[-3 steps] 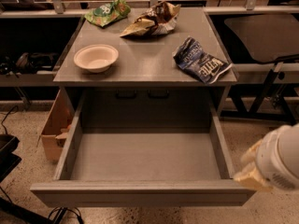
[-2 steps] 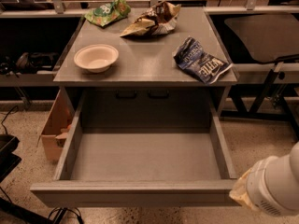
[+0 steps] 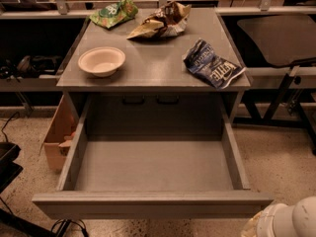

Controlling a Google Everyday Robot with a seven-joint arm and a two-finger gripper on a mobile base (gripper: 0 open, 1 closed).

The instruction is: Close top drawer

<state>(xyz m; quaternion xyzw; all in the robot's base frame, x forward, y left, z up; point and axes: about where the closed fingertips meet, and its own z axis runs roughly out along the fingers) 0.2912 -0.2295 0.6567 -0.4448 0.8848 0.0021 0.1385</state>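
The top drawer (image 3: 148, 204) is a wide, shallow grey drawer pulled fully out of the cabinet toward the camera. Its inside is empty and its flat front panel runs along the bottom of the view. My arm's white, rounded end (image 3: 286, 222) shows at the bottom right corner, just right of and below the drawer's front right corner. The gripper itself is just in view at the bottom frame edge.
On the grey cabinet top (image 3: 153, 63) lie a white bowl (image 3: 101, 60), a green bag (image 3: 113, 13), a brown bag (image 3: 160, 21) and a blue chip bag (image 3: 212, 64). A cardboard box (image 3: 59, 135) stands on the floor at the left. Dark chair legs (image 3: 286, 90) stand at the right.
My arm has dropped lower and further toward the bottom right corner, leaving less of it in view. The drawer has stayed open in the same place.
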